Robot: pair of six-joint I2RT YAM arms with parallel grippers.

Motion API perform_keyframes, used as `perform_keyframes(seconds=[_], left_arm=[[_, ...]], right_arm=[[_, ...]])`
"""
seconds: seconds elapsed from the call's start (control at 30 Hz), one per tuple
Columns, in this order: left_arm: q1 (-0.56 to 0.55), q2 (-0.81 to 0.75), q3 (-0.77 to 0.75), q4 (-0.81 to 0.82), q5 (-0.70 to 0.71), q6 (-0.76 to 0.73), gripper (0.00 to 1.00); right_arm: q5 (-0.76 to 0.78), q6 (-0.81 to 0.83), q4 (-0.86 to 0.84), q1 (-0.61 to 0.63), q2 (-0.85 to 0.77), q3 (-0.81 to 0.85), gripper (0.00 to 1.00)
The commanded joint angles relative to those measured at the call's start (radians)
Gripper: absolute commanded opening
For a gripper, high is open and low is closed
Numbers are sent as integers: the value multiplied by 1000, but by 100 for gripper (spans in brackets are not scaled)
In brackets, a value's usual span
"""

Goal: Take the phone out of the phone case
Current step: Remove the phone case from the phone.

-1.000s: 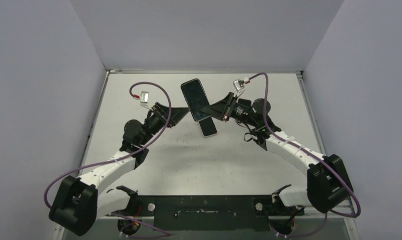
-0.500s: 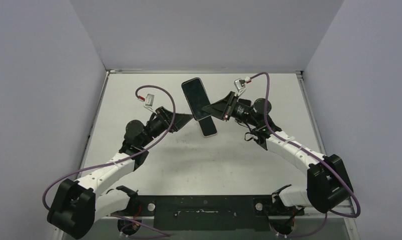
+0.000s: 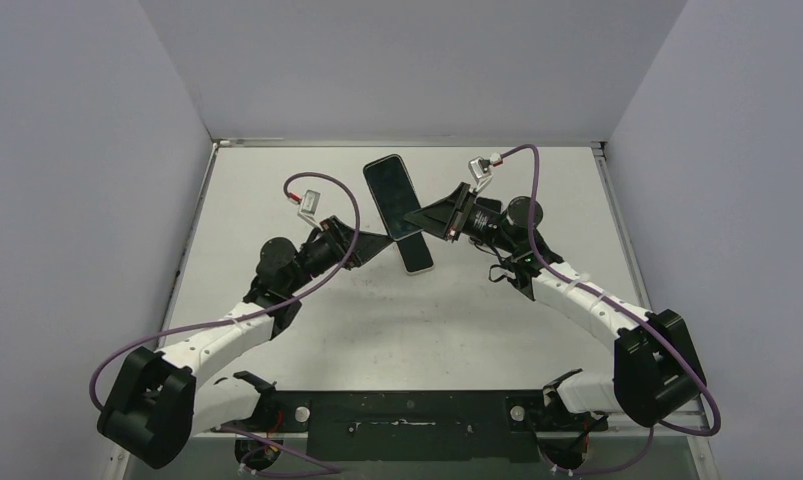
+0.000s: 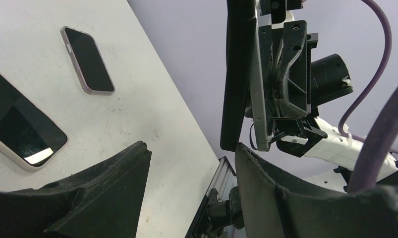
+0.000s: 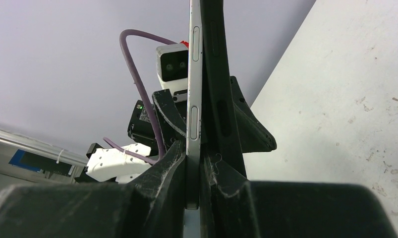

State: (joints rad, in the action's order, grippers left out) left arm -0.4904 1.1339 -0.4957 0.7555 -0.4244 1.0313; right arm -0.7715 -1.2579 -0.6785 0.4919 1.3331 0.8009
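The right gripper [image 3: 429,215] is clamped on the phone, held flat above the desk [image 3: 427,330]. The phone [image 5: 194,74] looks partly out of its case (so the two are not fully separated yet). The left gripper [image 4: 192,151] gapes wide just beside its edge, holding nothing; the pull-out remains.

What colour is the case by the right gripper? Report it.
Black; the case shows best in the right wrist view, beside the silver phone.
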Motion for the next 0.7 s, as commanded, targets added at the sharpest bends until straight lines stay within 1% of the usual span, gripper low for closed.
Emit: perform_keyframes(seconds=[0.0, 0.23, 0.4, 0.53, 0.57, 0.67], left_arm=[[-5, 24, -57, 22, -23, -15, 60], [-2, 69, -97, 114, -24, 36, 58], [5, 116, -125, 183, -27, 67, 51], [21, 142, -143, 205, -24, 77, 36], [27, 144, -144, 203, -20, 78, 29], [56, 142, -146, 192, -1, 78, 13]], right_arm=[[13, 9, -116, 13, -54, 31, 0], [-20, 27, -92, 29, -50, 31, 0], [-56, 42, -78, 36, -50, 32, 0], [-67, 76, -33, 35, -64, 34, 0], [-74, 88, -17, 35, -64, 35, 0], [-109, 119, 33, 36, -63, 37, 0]])
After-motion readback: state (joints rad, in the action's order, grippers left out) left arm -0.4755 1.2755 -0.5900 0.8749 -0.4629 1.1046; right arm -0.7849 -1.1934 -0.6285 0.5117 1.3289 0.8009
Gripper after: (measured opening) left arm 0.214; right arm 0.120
